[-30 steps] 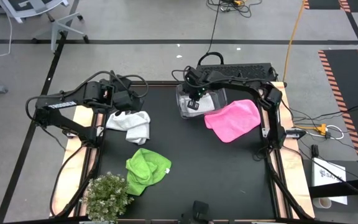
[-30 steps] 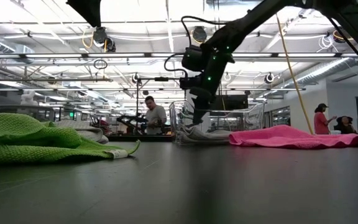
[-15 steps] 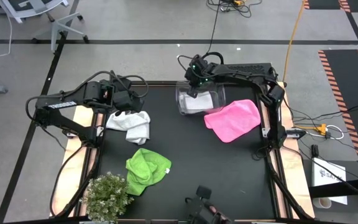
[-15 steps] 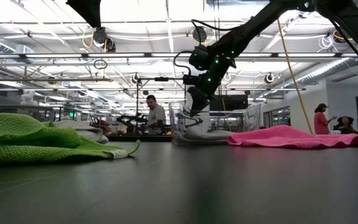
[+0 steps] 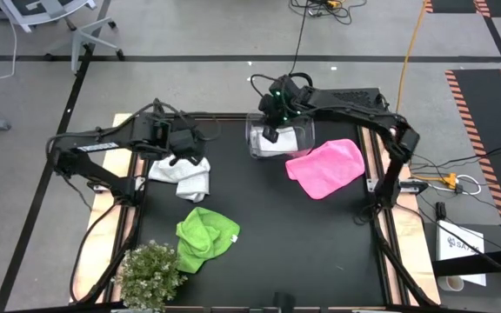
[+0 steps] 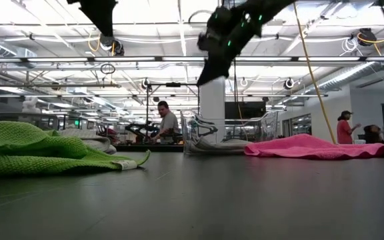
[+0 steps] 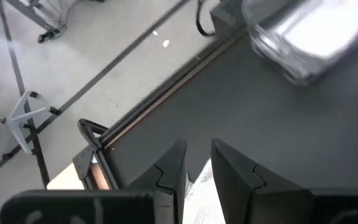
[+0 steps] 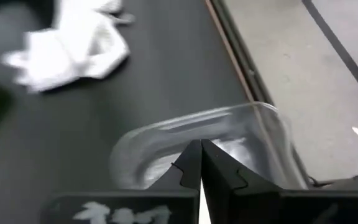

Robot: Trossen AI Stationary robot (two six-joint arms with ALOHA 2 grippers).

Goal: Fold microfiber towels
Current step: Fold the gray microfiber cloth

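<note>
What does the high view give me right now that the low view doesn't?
Only the high view shows the potted plant. Only the low view shows people in the room behind the table. Both show the green towel, the pink towel, the bin, and the right gripper, shut above the bin.

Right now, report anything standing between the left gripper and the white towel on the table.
Nothing visible does. The left gripper hangs directly over the crumpled white towel, fingers slightly apart, with only open air between them.
</note>
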